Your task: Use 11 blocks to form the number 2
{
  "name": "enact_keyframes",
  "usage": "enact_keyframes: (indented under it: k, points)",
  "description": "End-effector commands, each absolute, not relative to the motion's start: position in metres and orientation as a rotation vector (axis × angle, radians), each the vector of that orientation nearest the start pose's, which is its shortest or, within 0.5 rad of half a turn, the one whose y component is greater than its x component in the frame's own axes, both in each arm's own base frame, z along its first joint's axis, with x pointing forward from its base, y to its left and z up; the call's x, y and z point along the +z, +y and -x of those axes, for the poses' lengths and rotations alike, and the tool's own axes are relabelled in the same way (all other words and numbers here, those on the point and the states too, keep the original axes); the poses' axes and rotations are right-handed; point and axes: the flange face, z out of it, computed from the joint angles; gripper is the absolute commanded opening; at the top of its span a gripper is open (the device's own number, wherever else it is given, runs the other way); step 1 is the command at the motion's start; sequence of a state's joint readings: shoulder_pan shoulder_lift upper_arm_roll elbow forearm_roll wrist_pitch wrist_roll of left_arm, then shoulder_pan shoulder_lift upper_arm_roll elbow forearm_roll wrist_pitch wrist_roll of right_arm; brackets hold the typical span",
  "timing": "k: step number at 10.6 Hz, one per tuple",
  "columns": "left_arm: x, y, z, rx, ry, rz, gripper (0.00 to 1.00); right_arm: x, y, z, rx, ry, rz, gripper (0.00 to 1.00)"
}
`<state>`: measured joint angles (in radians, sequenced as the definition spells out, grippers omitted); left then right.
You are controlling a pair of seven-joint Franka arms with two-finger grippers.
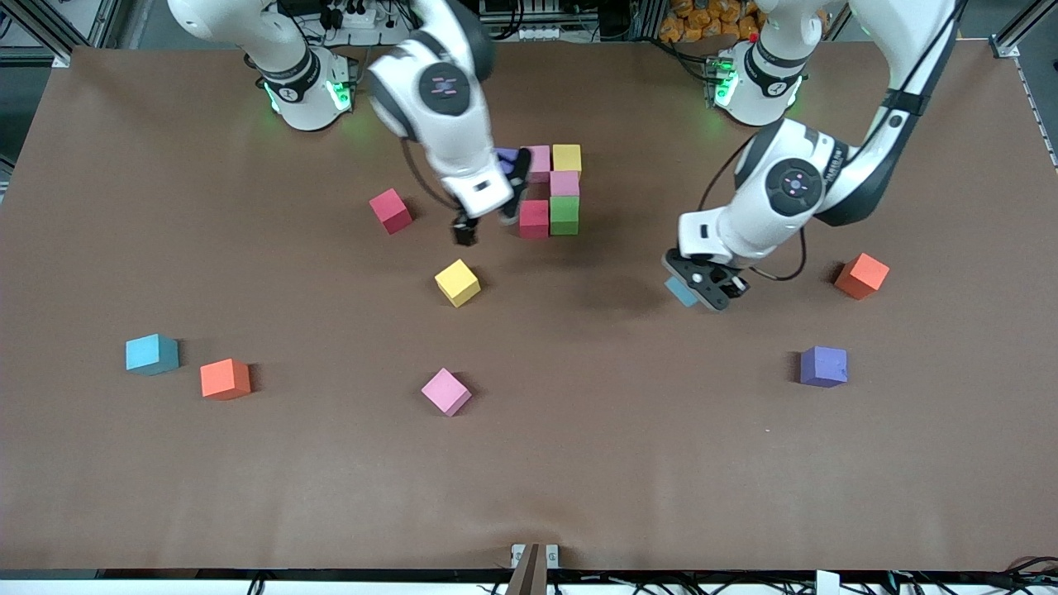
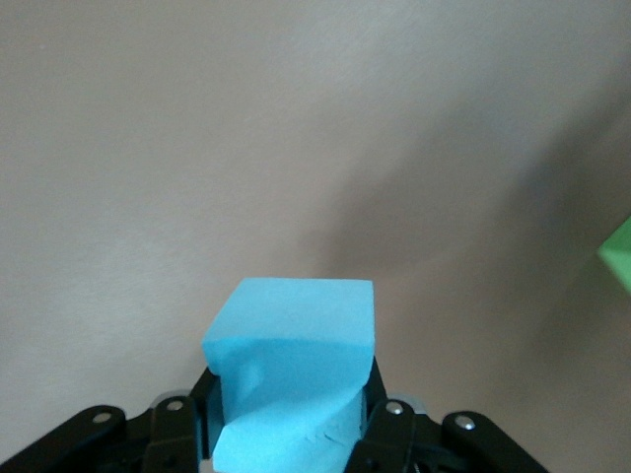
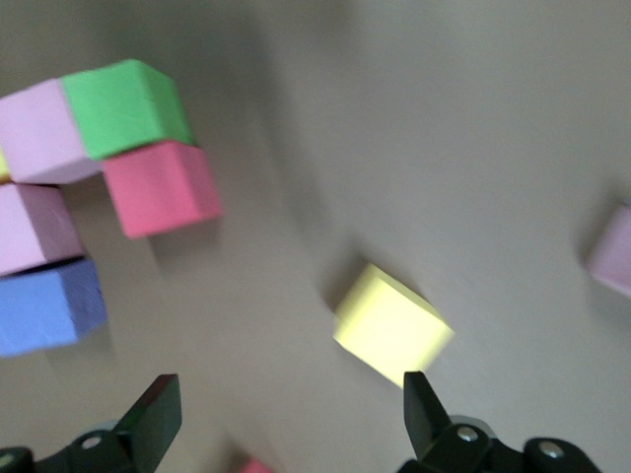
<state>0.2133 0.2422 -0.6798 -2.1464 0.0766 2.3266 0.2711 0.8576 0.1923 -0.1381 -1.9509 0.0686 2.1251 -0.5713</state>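
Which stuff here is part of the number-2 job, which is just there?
Job:
- placed cluster of six blocks
- light blue block held in left pincer
- loose blocks: yellow, red, pink, purple, two orange, light blue
- right pincer, open beside cluster

Just there:
- brown table cover

Premises: a robotics laboratory. Two white jointed robot arms (image 1: 446,107) are mounted at one edge of a wide worktop covered in matte brown sheet (image 1: 529,479), their bases lit with green indicator lights (image 1: 337,92). Aluminium frame rails (image 1: 50,29), a white power strip (image 1: 359,16) and bundled black cables (image 1: 686,58) stand just past the worktop. Small coloured foam cubes (image 1: 457,282) serve as test pieces.
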Motion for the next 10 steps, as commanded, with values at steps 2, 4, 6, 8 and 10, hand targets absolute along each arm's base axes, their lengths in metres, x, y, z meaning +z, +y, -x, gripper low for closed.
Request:
enact_keyframes:
  k: [2,4,6,8,10]
  points:
    - [0.334,-0.313,-0.479,0.031,0.981,3.119,0.42,0.419,0.316,-0.505,0.057,-1.487,2.723,1.00]
    - [0.338,-0.348,-0.463,0.036,0.904,3.157,0.41,0.417,0.270,-0.552,0.030,-1.171,2.881,1.00]
    - [0.353,-0.388,-0.445,0.031,0.781,3.222,0.39,0.407,0.243,-0.600,0.007,-0.971,2.965,1.00]
    - [0.365,-0.423,-0.427,0.062,0.599,3.306,0.39,0.393,0.247,-0.631,-0.015,-0.928,2.990,1.00]
    - [0.373,-0.455,-0.409,0.101,0.349,3.361,0.39,0.372,0.256,-0.643,-0.035,-0.858,3.023,1.00]
